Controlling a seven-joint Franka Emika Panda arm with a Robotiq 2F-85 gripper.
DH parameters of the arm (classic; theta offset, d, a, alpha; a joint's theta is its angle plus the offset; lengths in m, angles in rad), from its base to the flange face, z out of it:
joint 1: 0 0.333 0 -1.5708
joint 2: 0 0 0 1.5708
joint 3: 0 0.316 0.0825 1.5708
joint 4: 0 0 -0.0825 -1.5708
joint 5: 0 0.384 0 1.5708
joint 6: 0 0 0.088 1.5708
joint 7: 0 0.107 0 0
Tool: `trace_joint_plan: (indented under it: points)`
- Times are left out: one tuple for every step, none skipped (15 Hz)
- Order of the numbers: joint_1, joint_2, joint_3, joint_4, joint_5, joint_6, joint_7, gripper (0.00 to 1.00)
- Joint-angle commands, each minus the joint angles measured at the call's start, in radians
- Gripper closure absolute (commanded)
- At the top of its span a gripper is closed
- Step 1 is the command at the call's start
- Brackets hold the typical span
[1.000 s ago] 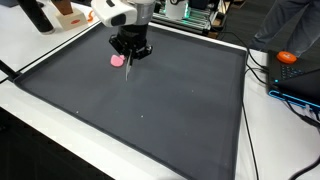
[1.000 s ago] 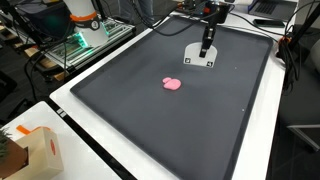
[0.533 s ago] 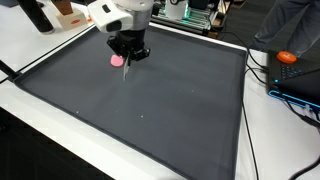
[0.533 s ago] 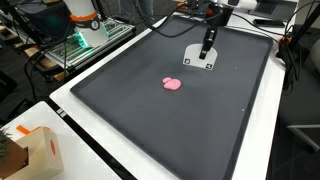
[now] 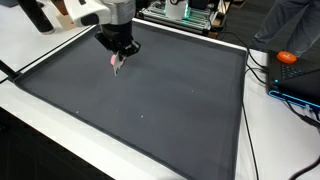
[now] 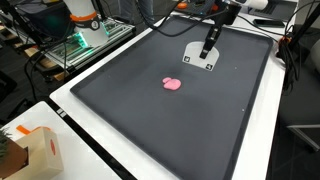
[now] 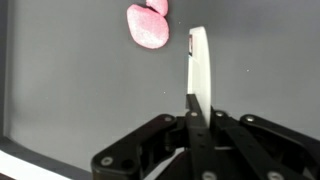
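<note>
One arm over the dark mat [image 5: 170, 100], with the pincer [image 5: 117, 54] closed on a thin white piece [image 7: 198, 60].

- Wrist view: the white piece shows edge-on. It sticks straight out from between the fingers and has a small red mark near its far end. The jaws are tight on its near end, with no gap visible.
- In an exterior view, the same white piece [image 6: 200, 57] shows its broad face: a pale, roughly square slab with dark dots at the corners. It hangs below the pincer [image 6: 206, 48], low over the mat. Can't tell whether its lower edge touches the mat.
- A pink lump [image 7: 148, 25] lies on the mat. In the wrist view it sits just beside the far end of the white piece, off to one side, with a strip of bare mat between them, so no contact.
- In an exterior view, the pink lump [image 6: 173, 84] looks further from the white piece, nearer the middle of the mat. In the other exterior view the pincer mostly hides it and only a pink sliver [image 5: 114, 61] shows. The views disagree on how wide the gap is. They agree the two are apart.
- The pincer points down with its fingers roughly vertical, over the middle part of the mat.
- The mat lies flat on a white table [image 5: 30, 100].
- A cardboard box [image 6: 35, 150] sits off the mat on the table, well away from the pincer.
- An orange thing [image 5: 287, 57] sits past the opposite mat edge.
</note>
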Motion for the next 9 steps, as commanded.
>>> trace_joint_plan:
  points:
    - [-0.037,0.049,0.007,0.106,0.078,-0.105,-0.048,0.99]
    - [-0.049,0.059,0.006,0.133,0.097,-0.131,-0.059,0.99]
    - [-0.061,0.069,0.008,0.158,0.119,-0.159,-0.076,0.99]
    - [-0.07,0.081,0.004,0.184,0.13,-0.179,-0.082,0.99]
    - [-0.085,0.093,0.005,0.213,0.152,-0.208,-0.098,0.99]
    - [-0.099,0.107,0.004,0.242,0.169,-0.233,-0.107,0.99]
    - [-0.113,0.122,0.002,0.273,0.187,-0.259,-0.113,0.99]
    - [-0.129,0.137,0.002,0.304,0.207,-0.285,-0.124,0.99]
    - [-0.145,0.153,0.001,0.335,0.226,-0.31,-0.131,0.99]
